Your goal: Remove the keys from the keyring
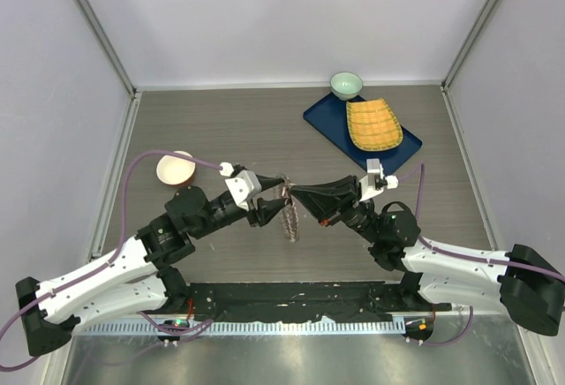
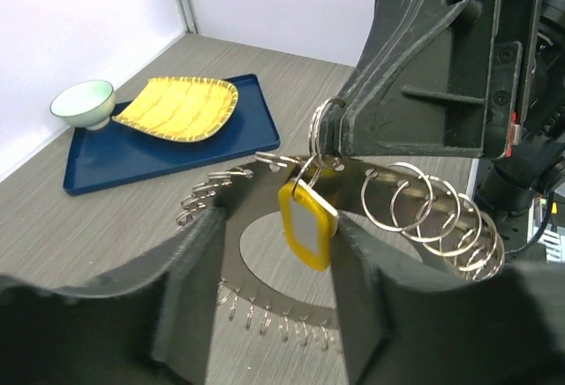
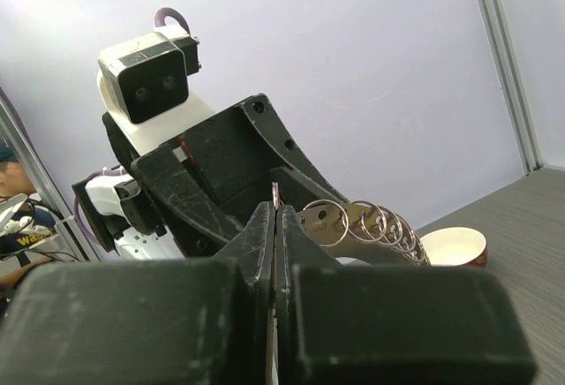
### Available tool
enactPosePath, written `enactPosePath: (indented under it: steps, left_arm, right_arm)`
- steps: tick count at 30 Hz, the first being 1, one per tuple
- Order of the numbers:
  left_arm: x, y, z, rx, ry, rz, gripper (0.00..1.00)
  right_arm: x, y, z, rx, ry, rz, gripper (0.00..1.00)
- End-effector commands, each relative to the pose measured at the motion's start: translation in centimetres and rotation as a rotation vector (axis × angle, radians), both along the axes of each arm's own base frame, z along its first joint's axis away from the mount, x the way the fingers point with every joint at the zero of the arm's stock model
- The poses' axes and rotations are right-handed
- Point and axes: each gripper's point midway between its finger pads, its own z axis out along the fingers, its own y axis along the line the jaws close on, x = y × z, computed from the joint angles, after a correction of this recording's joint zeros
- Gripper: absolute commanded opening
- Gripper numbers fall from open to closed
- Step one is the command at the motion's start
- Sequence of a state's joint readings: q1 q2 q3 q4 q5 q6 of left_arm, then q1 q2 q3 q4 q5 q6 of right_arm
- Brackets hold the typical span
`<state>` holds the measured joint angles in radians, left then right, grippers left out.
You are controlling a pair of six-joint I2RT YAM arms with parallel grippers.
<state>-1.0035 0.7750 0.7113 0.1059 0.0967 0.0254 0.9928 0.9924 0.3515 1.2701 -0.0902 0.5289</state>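
Note:
The keyring [image 1: 290, 211] is a flat metal ring plate held upright in the air between both grippers. It is fringed with small split rings [image 2: 415, 204]; no key blades show. My left gripper [image 1: 269, 204] holds nothing yet, with its jaws standing wide on either side [image 2: 281, 226] of the yellow tag. My right gripper [image 1: 297, 195] is shut on one small split ring [image 2: 325, 129] at the plate's top edge. A yellow tag [image 2: 307, 226] hangs from that ring. In the right wrist view the jaws [image 3: 275, 213] pinch thin metal, with the plate [image 3: 322, 219] just beyond.
A pink-and-white bowl [image 1: 176, 169] stands behind the left arm and shows in the right wrist view [image 3: 452, 248]. At the back right is a blue tray [image 1: 331, 124] holding a yellow slatted dish [image 1: 373, 124], with a small green bowl [image 1: 346, 84] behind it.

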Motion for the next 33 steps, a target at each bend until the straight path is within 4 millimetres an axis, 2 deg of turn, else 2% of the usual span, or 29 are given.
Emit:
enactPosePath:
  steps: [1,3,7,14,23,28,33]
  left_arm:
    - [-0.2,-0.3,2.7,-0.092,-0.04,-0.009,0.38]
    - [-0.5,-0.4,2.7,-0.095,-0.04,-0.024,0.28]
    - [-1.1,-0.8,2.5,-0.103,-0.008,-0.058,0.0]
    - [-2.7,-1.9,1.1,-0.105,0.049,-0.154,0.0]
    - [-3.6,-2.6,0.4,-0.126,0.087,-0.204,0.0]
    - [-2.8,-1.8,0.7,-0.155,0.09,-0.143,0.0]
    - [-1.2,-0.6,-0.3,-0.131,0.113,-0.022,0.0]
  right_arm:
    - [-3.4,-6.0,9.7,0.385,-0.237,-0.025,0.01]
    - [-3.1,-5.9,9.5,0.381,-0.232,-0.039,0.01]
    - [-2.8,-5.9,9.5,0.377,-0.235,-0.062,0.01]
    - [-2.0,-5.5,10.0,0.374,-0.241,-0.099,0.01]
    - [-2.3,-5.6,11.4,0.395,-0.28,-0.102,0.01]
    - [-2.6,-5.9,11.0,0.393,-0.278,-0.097,0.01]
    - [-2.9,-7.2,10.8,0.399,-0.296,-0.137,0.01]
